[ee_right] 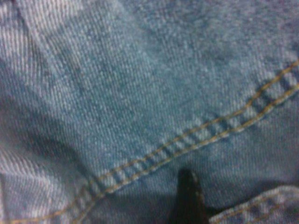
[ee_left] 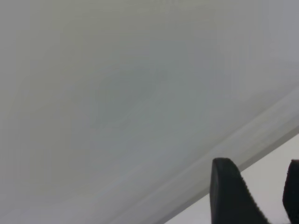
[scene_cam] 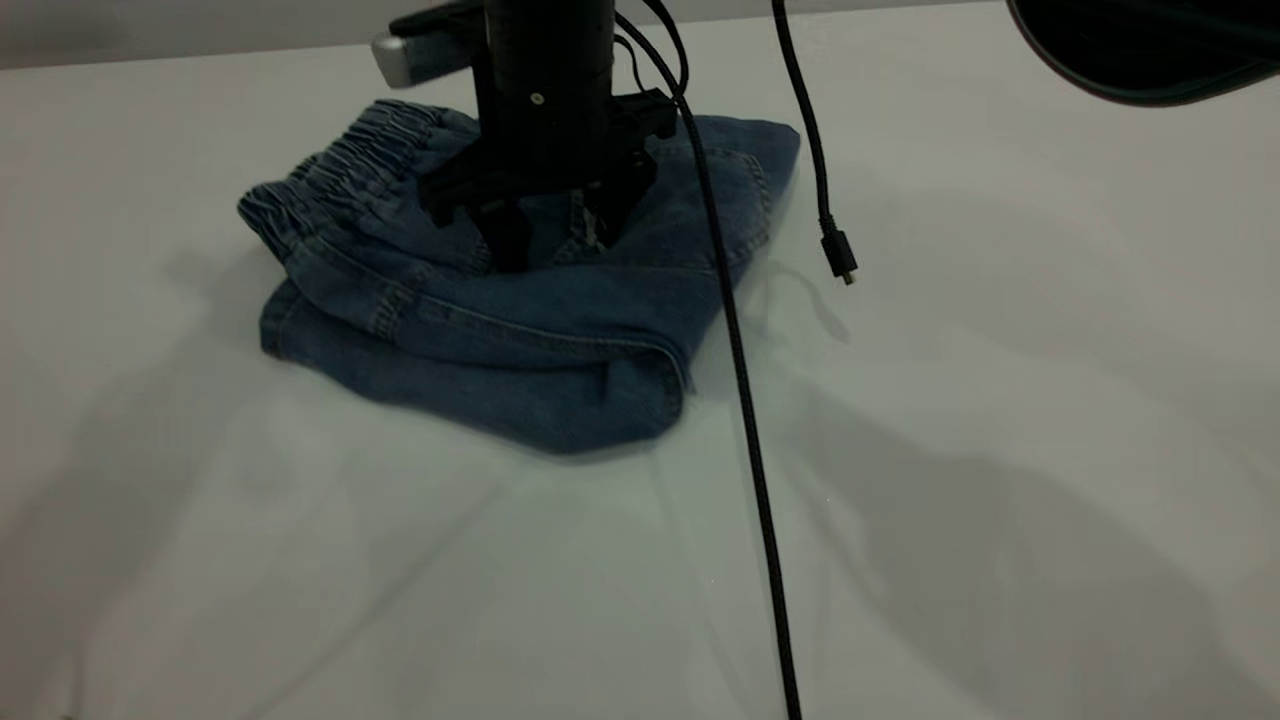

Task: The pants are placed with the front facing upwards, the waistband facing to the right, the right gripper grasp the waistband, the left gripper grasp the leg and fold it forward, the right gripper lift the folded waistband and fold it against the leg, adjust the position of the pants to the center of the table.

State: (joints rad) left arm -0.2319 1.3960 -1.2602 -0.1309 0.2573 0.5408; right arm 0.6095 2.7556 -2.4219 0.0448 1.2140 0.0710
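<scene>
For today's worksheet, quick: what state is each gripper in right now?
Left gripper: open, empty, over the table.
Right gripper: open, tips on the pants.

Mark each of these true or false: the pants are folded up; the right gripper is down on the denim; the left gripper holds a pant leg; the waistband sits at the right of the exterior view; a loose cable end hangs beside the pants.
1. The pants lie folded in a bundle on the table. True.
2. The right gripper is down on the pants. True.
3. The left gripper holds a pant leg. False: it is open, with only bare table in its view.
4. The waistband is at the exterior view's right. False: it is at the bundle's far left.
5. A cable plug hangs to the right of the pants. True.
</scene>
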